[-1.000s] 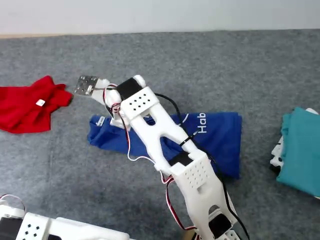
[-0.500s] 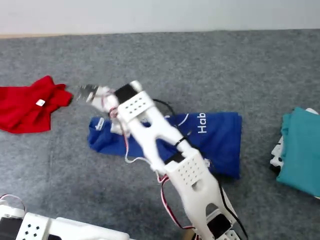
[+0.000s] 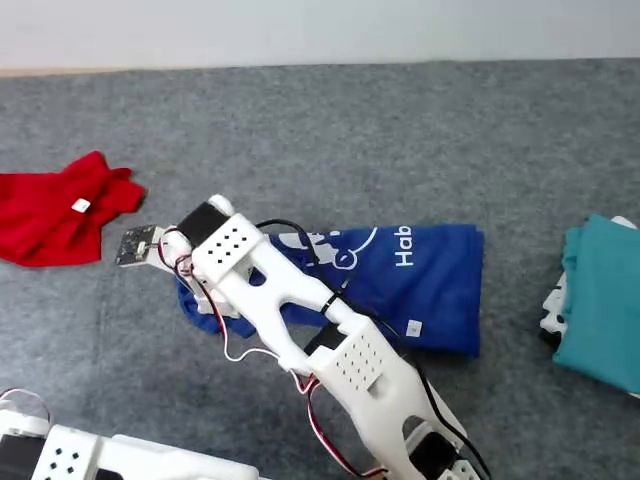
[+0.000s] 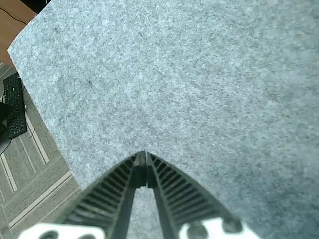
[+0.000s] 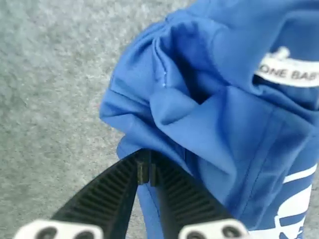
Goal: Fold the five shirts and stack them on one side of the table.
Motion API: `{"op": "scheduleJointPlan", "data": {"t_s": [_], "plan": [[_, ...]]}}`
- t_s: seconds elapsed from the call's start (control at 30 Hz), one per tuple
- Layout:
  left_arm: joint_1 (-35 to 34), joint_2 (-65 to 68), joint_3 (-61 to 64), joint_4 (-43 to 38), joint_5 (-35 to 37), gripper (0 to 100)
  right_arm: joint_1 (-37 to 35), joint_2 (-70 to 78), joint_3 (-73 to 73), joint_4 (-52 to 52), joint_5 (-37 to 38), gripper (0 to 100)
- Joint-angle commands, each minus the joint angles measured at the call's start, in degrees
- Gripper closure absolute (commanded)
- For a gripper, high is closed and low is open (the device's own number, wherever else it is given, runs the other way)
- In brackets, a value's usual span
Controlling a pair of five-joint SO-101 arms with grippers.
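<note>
Swung left and nearer: your right gripper [image 5: 144, 172], jaws closed, seemingly pinching left edge of blue shirt [image 3: 430, 270], mid-table. Left gripper [image 4: 145, 169] closed, empty, over bare felt [image 4: 199, 74]. Thin pinch: pull hard, fabric may slip, fold bunches. Red shirt [image 3: 50, 215] beyond.

Laid out on the table [image 3: 400, 130], left to right in the high view: first shirt [image 3: 55, 215] at the left edge, middle shirt [image 3: 420, 280] at centre, third shirt [image 3: 605, 300] at the right edge (all well apart). Slanting from bottom centre up-left across the middle shirt's left end, the right arm [image 3: 300, 310]; tucked into the bottom left corner, the left arm [image 3: 70, 455].
</note>
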Motion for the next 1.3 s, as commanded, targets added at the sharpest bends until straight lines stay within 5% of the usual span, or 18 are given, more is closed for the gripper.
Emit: {"op": "scheduleJointPlan", "data": {"t_s": [0.0,0.47,0.73,0.93,1.27], "plan": [[0.4,-0.4,-2.4,-1.2,0.1,98,2.3,-7.6,-3.2,0.7,0.0,99.0],[3.1,-0.2,-7.3,3.7,0.1,98,5.4,-21.2,-3.2,2.0,-0.5,99.0],[23.7,0.1,-18.9,17.8,0.2,98,17.3,-29.3,0.3,2.6,-10.5,99.0],[40.0,1.2,-21.0,20.5,4.8,94,27.6,-41.5,14.2,2.7,-12.2,99.0],[60.4,32.6,-35.7,21.7,5.1,96,45.3,-66.9,42.5,2.5,-12.7,99.0]]}}
